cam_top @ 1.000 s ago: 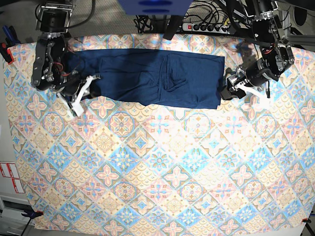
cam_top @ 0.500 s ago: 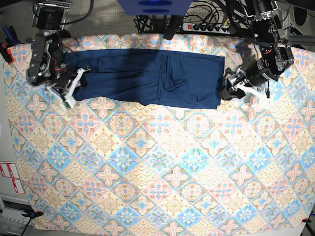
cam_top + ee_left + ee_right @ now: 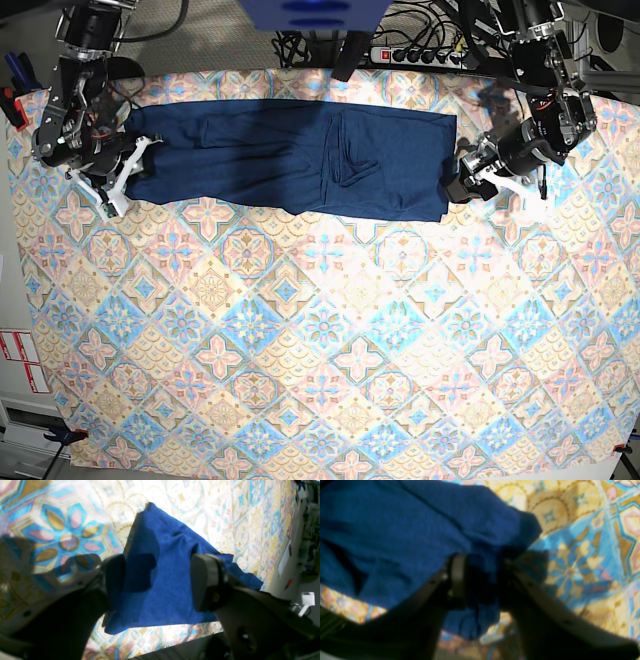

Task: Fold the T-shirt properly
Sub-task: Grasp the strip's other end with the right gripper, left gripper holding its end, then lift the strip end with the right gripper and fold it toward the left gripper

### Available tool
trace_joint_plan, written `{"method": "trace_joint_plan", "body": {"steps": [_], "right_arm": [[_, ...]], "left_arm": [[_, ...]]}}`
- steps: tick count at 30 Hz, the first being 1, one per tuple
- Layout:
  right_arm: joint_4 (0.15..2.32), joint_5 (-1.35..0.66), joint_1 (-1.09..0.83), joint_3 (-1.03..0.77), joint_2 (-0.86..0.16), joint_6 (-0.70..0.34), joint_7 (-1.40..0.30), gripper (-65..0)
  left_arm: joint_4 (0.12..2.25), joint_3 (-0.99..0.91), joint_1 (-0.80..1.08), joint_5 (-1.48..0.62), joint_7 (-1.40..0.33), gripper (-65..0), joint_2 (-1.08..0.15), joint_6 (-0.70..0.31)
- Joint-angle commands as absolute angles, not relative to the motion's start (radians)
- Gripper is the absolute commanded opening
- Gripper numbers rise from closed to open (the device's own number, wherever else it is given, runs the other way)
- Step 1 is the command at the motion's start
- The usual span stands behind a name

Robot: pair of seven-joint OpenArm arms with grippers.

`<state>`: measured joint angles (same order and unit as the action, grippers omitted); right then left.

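Note:
The dark navy T-shirt (image 3: 300,160) lies as a long flat band across the far part of the table. My right gripper (image 3: 125,168) is at the shirt's end on the base view's left. In the right wrist view, which is blurred, the right gripper (image 3: 482,580) has its fingers apart, with the T-shirt (image 3: 395,517) bunched in the gap. My left gripper (image 3: 458,180) sits at the opposite end. In the left wrist view the left gripper (image 3: 160,582) stands wide open, and the T-shirt (image 3: 160,542) edge lies flat between and beyond its fingers (image 3: 207,582).
A patterned tablecloth (image 3: 320,350) covers the whole table. A power strip (image 3: 420,55) and cables lie behind the far edge, beside a blue box (image 3: 310,15). White labels (image 3: 20,360) are stuck off the table's left edge.
My right gripper has moved left and toward the far edge, drawing the shirt's end out longer, and its jaws have widened. The left arm has stayed in place.

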<state>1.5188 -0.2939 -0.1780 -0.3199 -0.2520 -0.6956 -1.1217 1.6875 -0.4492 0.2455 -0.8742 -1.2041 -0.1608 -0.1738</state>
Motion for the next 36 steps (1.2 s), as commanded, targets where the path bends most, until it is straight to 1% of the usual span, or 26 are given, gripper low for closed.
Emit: {"method": "trace_joint_plan", "body": {"steps": [1, 3, 5, 10, 17, 22, 29, 31, 36], "right_arm": [[1.538, -0.305, -0.171, -0.326, -0.268, -0.698, -1.119, -39.7], [1.538, -0.305, -0.173, -0.325, -0.268, -0.698, -1.127, -37.1], [1.529, -0.305, -0.170, -0.325, -0.268, -0.698, -1.129, -36.4], [1.477, -0.306, -0.165, -0.325, -0.268, -0.698, -1.129, -36.2], [1.349, -0.308, -0.101, -0.329, -0.269, -0.698, -1.129, -36.2], [1.303, -0.308, -0.101, -0.398, -0.269, -0.698, -1.142, -36.2], [1.288, -0.308, -0.074, -0.427, -0.269, -0.698, -1.196, -36.1], [1.288, -0.334, -0.074, -0.433, -0.269, -0.698, -1.218, -36.1], [1.287, -0.484, -0.087, -0.432, -0.271, -0.698, -1.247, -36.4]], "left_arm": [[1.702, -0.452, 0.237, -0.891, -1.196, -25.8, -0.170, -0.179], [1.702, -0.452, 0.237, -0.892, -1.196, -25.8, -0.170, -0.179], [1.702, -0.452, 0.237, -0.892, -1.196, -25.8, -0.170, -0.179], [1.702, -0.452, 0.237, -0.895, -1.196, -25.8, -0.170, -0.179], [1.702, -0.452, 0.239, -0.897, -1.196, -25.8, -0.170, -0.179], [1.702, -0.452, 0.239, -0.897, -1.196, -25.8, -0.170, -0.179], [1.702, -0.452, 0.239, -0.897, -1.196, -25.8, -0.171, -0.179], [1.702, -0.452, 0.239, -0.897, -1.196, -25.8, -0.170, -0.179], [1.702, -0.452, 0.239, -0.897, -1.196, -25.8, -0.170, -0.179]]}}
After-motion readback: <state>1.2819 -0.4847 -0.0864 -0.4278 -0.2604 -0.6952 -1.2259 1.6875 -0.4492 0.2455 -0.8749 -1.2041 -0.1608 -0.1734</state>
